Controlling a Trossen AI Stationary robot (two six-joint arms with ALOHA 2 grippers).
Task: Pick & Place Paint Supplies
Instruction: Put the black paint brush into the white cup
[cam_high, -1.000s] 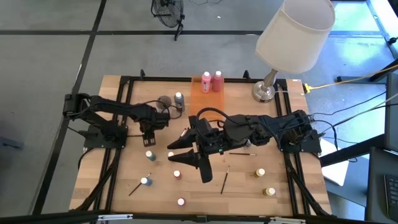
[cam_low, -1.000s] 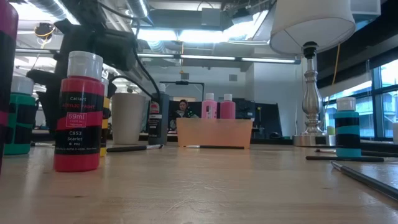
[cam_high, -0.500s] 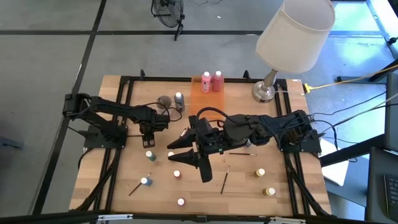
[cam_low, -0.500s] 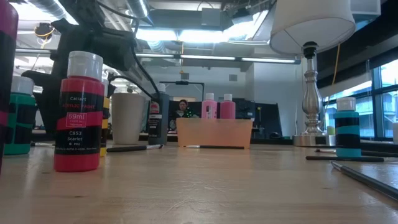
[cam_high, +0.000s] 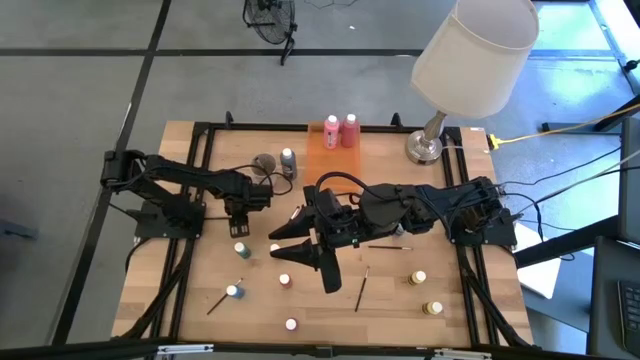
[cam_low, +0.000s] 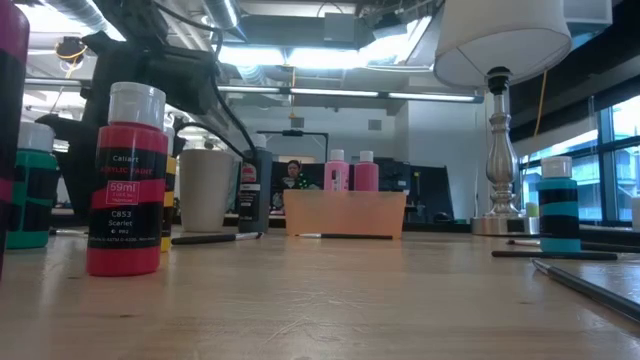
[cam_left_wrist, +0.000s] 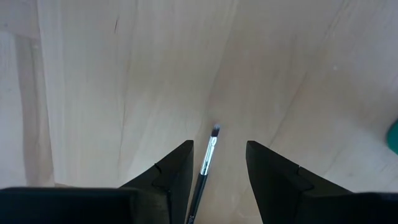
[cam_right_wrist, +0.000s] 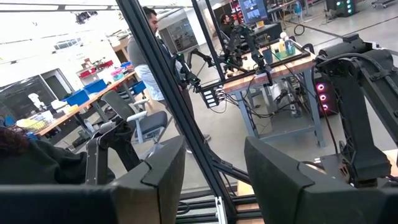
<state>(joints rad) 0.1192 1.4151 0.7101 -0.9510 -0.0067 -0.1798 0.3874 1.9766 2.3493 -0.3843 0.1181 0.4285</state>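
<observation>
Low view: red paint bottle (cam_low: 126, 180) label reads "C853 Scarlet".

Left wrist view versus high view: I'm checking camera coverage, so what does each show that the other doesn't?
Only the left wrist view shows a thin paintbrush lying on the wood between the left gripper jaws, which stand apart. Only the high view shows the right gripper, the orange tray with two pink bottles, the lamp and scattered small paint pots. Both show the wooden table.
</observation>
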